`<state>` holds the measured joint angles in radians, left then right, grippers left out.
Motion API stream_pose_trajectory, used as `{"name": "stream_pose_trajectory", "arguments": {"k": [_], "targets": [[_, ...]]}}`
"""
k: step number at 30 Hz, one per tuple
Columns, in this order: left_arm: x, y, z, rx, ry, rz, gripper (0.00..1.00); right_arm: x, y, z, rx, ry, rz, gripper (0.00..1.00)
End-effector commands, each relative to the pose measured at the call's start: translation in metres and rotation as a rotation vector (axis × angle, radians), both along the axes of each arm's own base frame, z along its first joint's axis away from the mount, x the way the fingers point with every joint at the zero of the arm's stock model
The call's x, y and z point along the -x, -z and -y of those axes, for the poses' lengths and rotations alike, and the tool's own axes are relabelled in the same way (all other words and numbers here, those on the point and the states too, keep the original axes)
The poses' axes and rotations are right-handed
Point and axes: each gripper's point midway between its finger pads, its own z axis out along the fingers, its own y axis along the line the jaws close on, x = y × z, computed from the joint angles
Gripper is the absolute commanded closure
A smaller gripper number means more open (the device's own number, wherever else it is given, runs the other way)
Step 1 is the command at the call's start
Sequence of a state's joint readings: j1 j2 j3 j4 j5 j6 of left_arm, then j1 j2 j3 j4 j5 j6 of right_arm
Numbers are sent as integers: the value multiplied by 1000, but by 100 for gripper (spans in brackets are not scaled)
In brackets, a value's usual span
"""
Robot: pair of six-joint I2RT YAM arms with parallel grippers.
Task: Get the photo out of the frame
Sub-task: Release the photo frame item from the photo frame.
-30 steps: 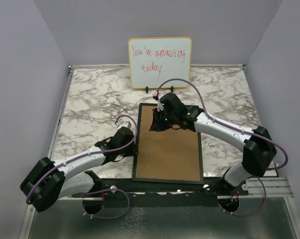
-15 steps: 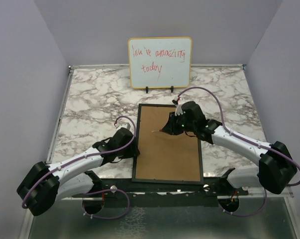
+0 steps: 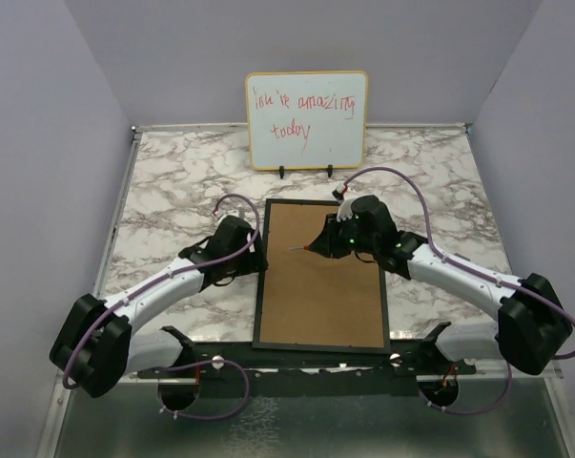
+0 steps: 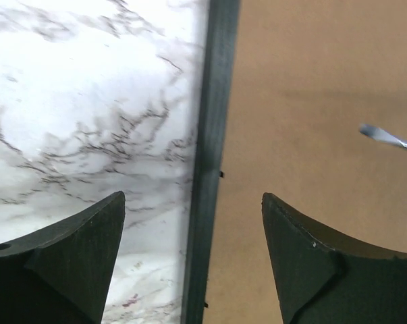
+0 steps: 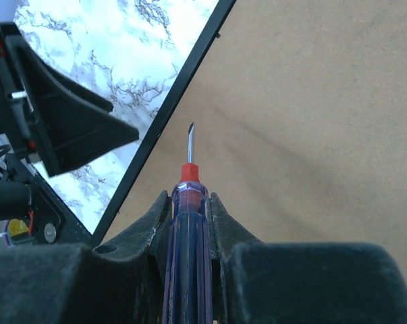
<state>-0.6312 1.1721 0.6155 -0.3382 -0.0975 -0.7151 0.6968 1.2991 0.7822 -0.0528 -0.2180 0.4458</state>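
Jaws of the left gripper [image 4: 193, 209] are newly spread, with the frame [image 4: 213, 101] edge between them. Right gripper [image 5: 188, 202] pinches a screwdriver [image 5: 187, 233], its tip ahead over the flat back panel [image 5: 311, 121]; the photo seems not yet freed.

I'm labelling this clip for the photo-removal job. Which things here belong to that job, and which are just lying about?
In the job: frame, back up; its brown back panel; screwdriver in the right end effector; open left end effector over the frame's left edge.
Just there: whiteboard with red writing; marble table.
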Motion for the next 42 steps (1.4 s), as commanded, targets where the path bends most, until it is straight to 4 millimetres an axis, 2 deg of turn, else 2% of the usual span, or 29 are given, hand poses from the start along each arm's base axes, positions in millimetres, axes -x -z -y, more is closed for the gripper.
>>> {"name": "stream_pose_trajectory", "arguments": {"k": [1, 5, 14, 20, 25, 30, 32, 38, 42], "targets": [[-14, 0, -9, -30, 7, -16, 18, -4, -14, 3, -35, 47, 34, 99], [-23, 2, -7, -38, 1, -29, 18, -6, -12, 12, -36, 106, 40, 99], [-32, 13, 2, -30, -4, -50, 18, -6, -7, 12, -43, 125, 12, 99], [-38, 26, -2, -83, -12, -71, 22, -5, 3, 10, -72, 128, -101, 99], [-38, 38, -7, -119, -19, -84, 35, -11, 0, 15, -162, 152, -134, 99], [-30, 50, -10, -142, -8, -116, 60, -12, -2, 18, -182, 140, -149, 99], [-24, 54, -11, -146, 6, -127, 69, -13, -2, 20, -179, 140, -148, 99], [4, 69, -10, -157, 81, -169, 89, -15, -1, 27, -170, 154, -144, 99], [23, 74, -12, -159, 99, -189, 98, -15, 1, 27, -146, 134, -139, 99]]}}
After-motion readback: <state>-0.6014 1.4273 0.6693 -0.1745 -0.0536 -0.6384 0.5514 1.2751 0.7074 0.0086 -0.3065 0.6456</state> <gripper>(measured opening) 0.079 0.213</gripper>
